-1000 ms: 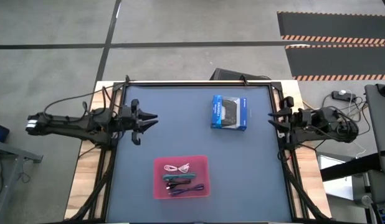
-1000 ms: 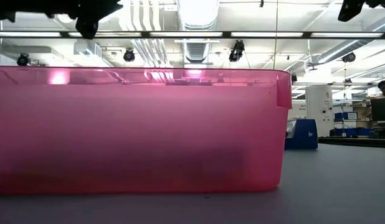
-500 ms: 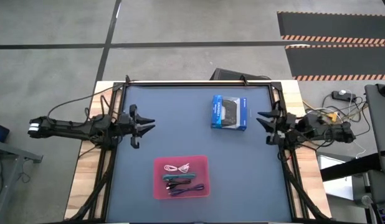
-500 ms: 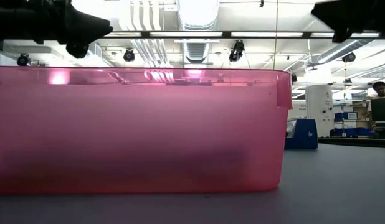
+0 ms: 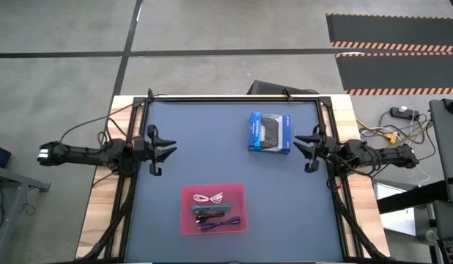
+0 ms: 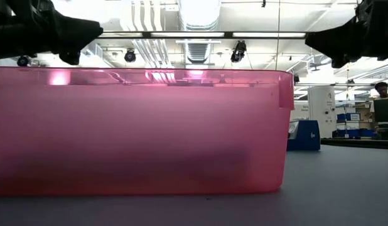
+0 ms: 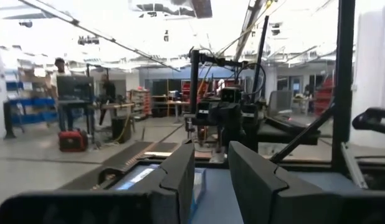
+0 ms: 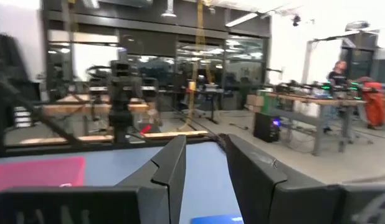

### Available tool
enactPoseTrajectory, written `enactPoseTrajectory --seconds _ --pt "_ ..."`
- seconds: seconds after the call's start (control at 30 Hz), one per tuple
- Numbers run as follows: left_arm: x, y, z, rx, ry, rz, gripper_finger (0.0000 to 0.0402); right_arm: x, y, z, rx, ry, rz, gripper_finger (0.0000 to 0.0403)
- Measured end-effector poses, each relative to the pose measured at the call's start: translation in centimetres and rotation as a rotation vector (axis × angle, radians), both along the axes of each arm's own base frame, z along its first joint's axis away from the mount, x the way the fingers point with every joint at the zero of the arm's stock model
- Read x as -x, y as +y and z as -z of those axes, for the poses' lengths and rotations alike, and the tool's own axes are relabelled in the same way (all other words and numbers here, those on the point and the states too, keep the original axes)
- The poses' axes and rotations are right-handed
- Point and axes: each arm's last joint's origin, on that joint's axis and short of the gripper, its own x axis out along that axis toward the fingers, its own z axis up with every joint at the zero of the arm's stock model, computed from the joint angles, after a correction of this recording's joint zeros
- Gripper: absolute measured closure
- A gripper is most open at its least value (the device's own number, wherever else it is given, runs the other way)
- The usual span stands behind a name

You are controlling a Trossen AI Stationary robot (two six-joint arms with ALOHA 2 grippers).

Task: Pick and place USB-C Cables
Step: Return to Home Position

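A pink tray (image 5: 186,192) sits on the dark mat near the table's front edge and fills the low view (image 6: 137,125). In it lie a white cable (image 5: 209,198), a teal cable (image 5: 210,210), a dark cable (image 5: 221,217) and a purple cable (image 5: 215,224), all resting on the tray's floor. My left gripper (image 5: 168,149) hangs open and empty over the mat's left part, beyond the tray's left corner. My right gripper (image 5: 300,144) hangs open and empty over the mat's right part, next to the blue-and-black box. Both sets of fingers point level toward the table's middle.
A blue-and-black box (image 5: 270,133) lies flat on the mat at the back right, just left of my right gripper. A black frame rail (image 5: 234,97) runs around the mat. Bare mat lies between the two grippers and right of the tray.
Both grippers have come down, as the low view shows. My left gripper has gone a little toward the table's near and left edges. My right gripper has gone toward the table's left, out over the mat beside the box. The tray and the cables have stayed still.
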Motion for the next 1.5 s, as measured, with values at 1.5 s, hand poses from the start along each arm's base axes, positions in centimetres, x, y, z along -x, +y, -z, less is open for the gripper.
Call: enactPoseTrajectory --seconds 1.5 --pt "-0.06 0.0 0.2 -0.032 0.014 -0.01 0.0318 -0.05 -0.3 0.25 -0.069 0.009 0.1 0.0298"
